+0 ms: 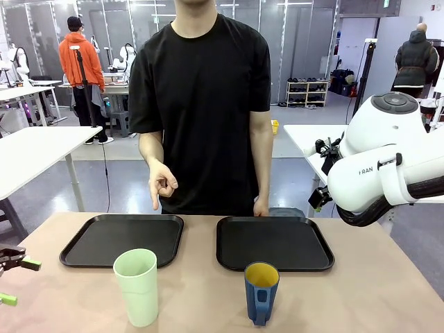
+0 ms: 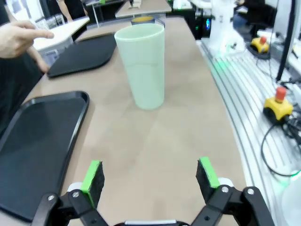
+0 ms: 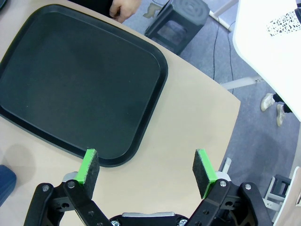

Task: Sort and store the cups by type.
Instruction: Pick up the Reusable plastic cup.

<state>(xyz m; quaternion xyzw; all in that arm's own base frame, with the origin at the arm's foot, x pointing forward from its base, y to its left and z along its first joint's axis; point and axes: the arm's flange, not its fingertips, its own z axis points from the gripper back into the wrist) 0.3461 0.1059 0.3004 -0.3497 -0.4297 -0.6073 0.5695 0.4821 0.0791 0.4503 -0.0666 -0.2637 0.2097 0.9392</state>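
Mint tumbler (image 1: 137, 286) upright on tabletop (image 1: 201, 305), near left tray (image 1: 123, 239). Blue mug (image 1: 261, 291) upright, just beside right tray (image 1: 274, 243). Left fingers (image 2: 94, 175) wide open, low, facing tumbler. Right fingers (image 3: 87, 165) open above right tray's corner. Person's hand (image 1: 161, 184) points down.

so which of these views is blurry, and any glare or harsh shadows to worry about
Left wrist view: soft throughout, the mint tumbler and the person's hand slightly blurred. Front view: sharp, even light, only a faint shadow at the foot of the blue mug. Right wrist view: crisp, just a dull sheen on the black tray.
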